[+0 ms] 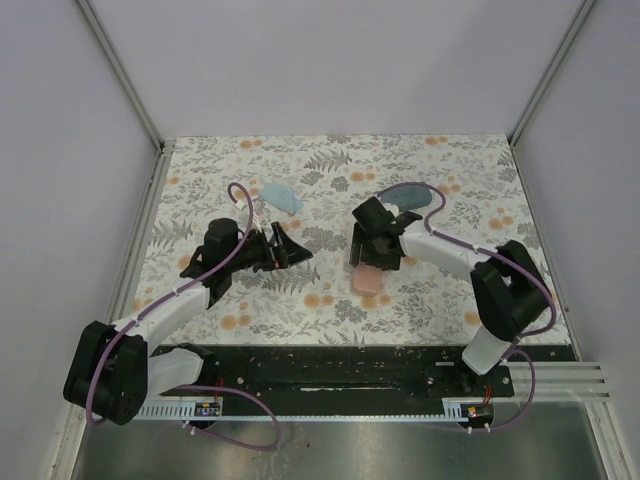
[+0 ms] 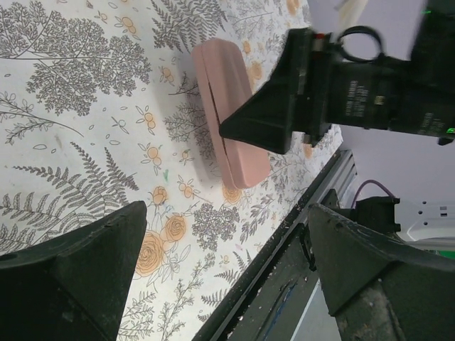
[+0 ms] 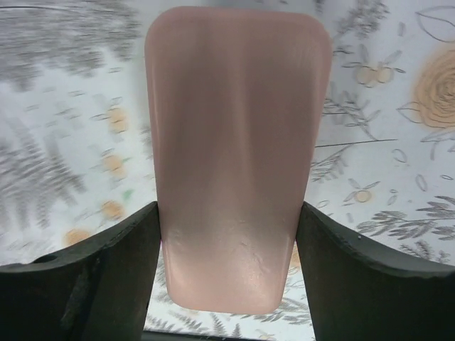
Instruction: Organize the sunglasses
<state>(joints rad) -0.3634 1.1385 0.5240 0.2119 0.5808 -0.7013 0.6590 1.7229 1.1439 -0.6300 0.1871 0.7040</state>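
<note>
A pink oblong case (image 3: pixel 238 128) is held lengthwise just above the floral table, closed, right of centre in the top view (image 1: pixel 372 281). My right gripper (image 3: pixel 227 213) straddles its middle, with a finger pressed against each long side. From above, the right gripper (image 1: pixel 367 253) sits over the case's far end. My left gripper (image 2: pixel 226 213) hovers open over bare tablecloth near the middle of the table, nothing between its fingers, a hand's width left of the pink case (image 2: pixel 220 92). In the top view the left gripper (image 1: pixel 290 248) points right. No sunglasses show in any view.
A light blue cloth (image 1: pixel 283 196) lies behind the left gripper. A grey-blue case (image 1: pixel 418 196) rests at the back, beyond the right arm. The black front rail (image 1: pixel 330 365) runs along the near edge. White walls enclose the table on three sides.
</note>
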